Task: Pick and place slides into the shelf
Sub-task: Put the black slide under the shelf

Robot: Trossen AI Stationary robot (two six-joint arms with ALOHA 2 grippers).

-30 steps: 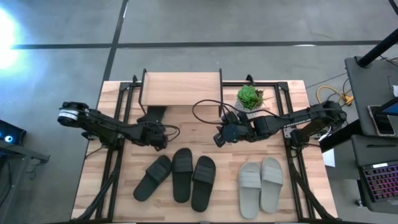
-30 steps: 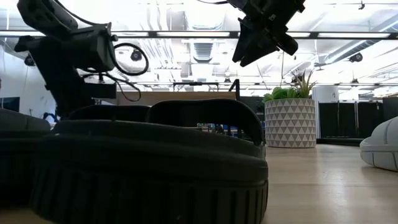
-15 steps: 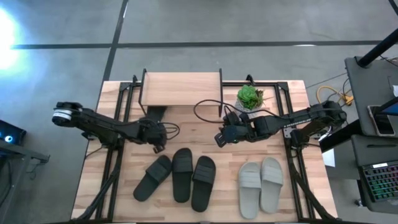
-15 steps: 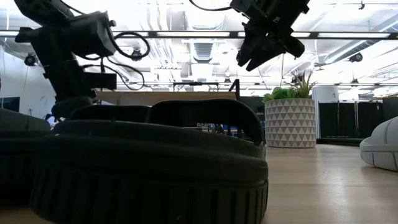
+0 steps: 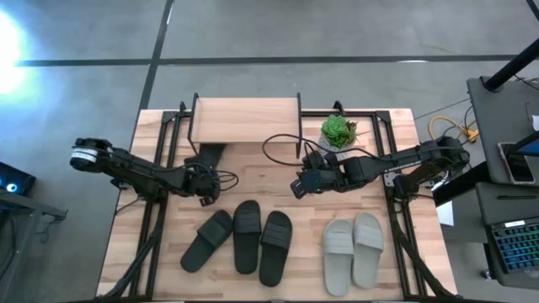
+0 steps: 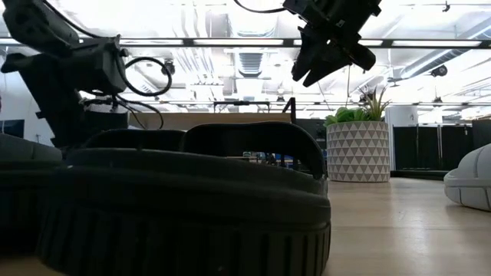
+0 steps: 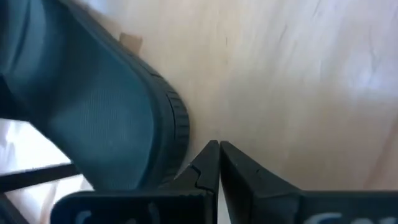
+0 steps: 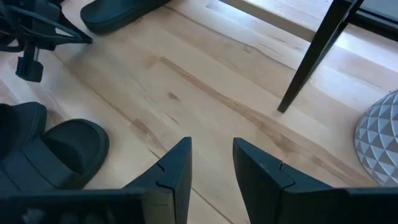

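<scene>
Black slides: three lie together on the desk (image 5: 278, 181) at about 7 o'clock (image 5: 238, 242), a fourth sits partly under the shelf (image 5: 247, 120) at 11 o'clock (image 5: 207, 154), and the light grey pair (image 5: 354, 247) rests at 5 o'clock. Left hand (image 5: 207, 196) hangs low between the shelf and the black group, fingers pressed together and holding nothing. Right hand (image 5: 296, 185) hovers near desk centre beside the potted plant (image 5: 338, 130), fingers spread apart and empty.

Item: one potted plant (image 5: 338, 130) in a white patterned pot (image 6: 357, 152), at my wooden tabletop's (image 5: 396, 135) far edge. Beyond the tabletop's right side, a laptop (image 5: 515, 247).
</scene>
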